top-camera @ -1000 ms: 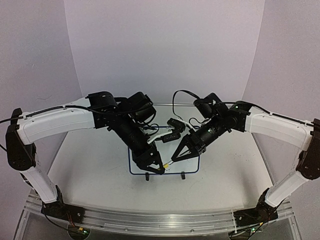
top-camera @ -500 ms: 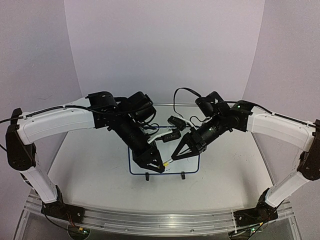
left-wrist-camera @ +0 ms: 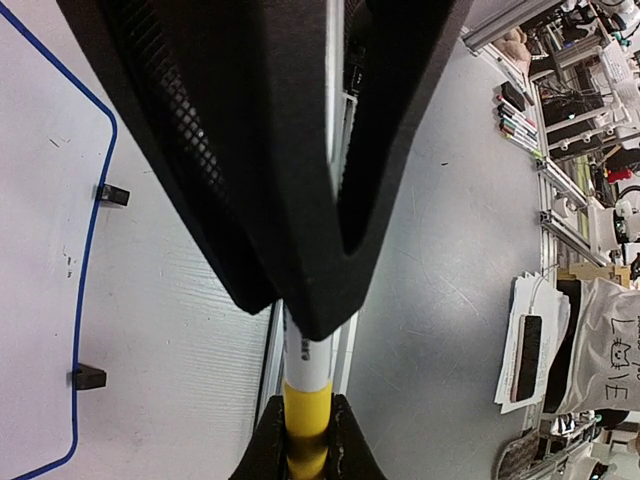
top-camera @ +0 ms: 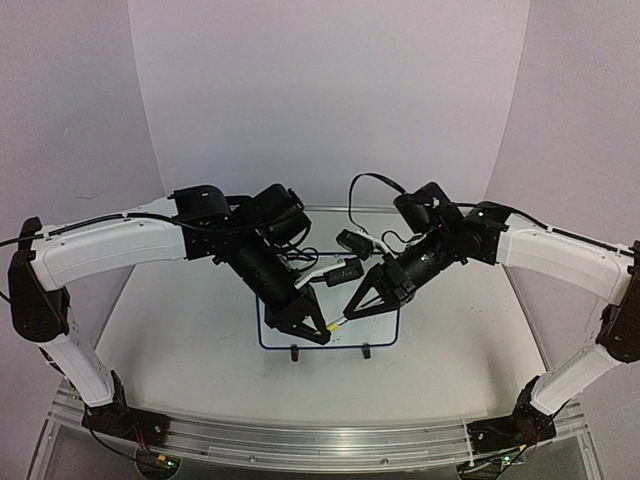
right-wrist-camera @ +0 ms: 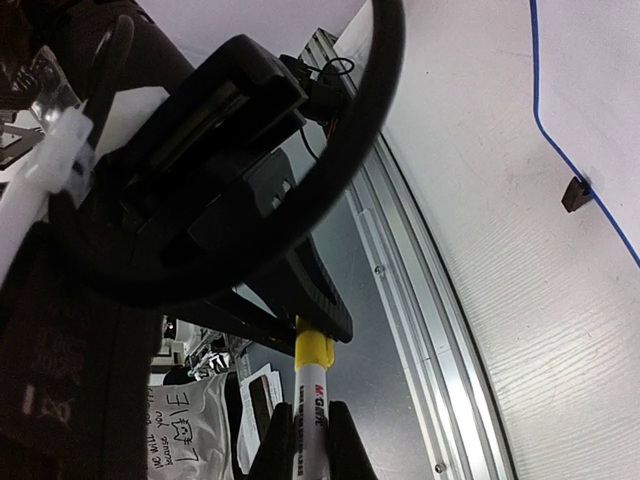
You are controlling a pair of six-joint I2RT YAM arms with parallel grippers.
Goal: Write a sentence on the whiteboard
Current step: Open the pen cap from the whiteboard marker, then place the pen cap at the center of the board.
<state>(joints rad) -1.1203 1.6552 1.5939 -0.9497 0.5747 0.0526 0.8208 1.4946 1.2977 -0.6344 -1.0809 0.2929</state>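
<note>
My left jaws are clamping the yellow cap (left-wrist-camera: 307, 405), my right jaws gripping the marker (right-wrist-camera: 312, 412) barrel (axis running between them), both hovering over the whiteboard (left-wrist-camera: 40, 250) by the tabletop's (top-camera: 180, 340) near edge.

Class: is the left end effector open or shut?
Shut: the left end effector clamps the marker, fingers tight against its yellow cap.

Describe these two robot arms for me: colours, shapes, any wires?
The left arm and right arm match: glossy white shells on the long links, black joints and black wrists. Each ends in two black, wedge-shaped fingers. Black cables loop around the wrists.
</note>
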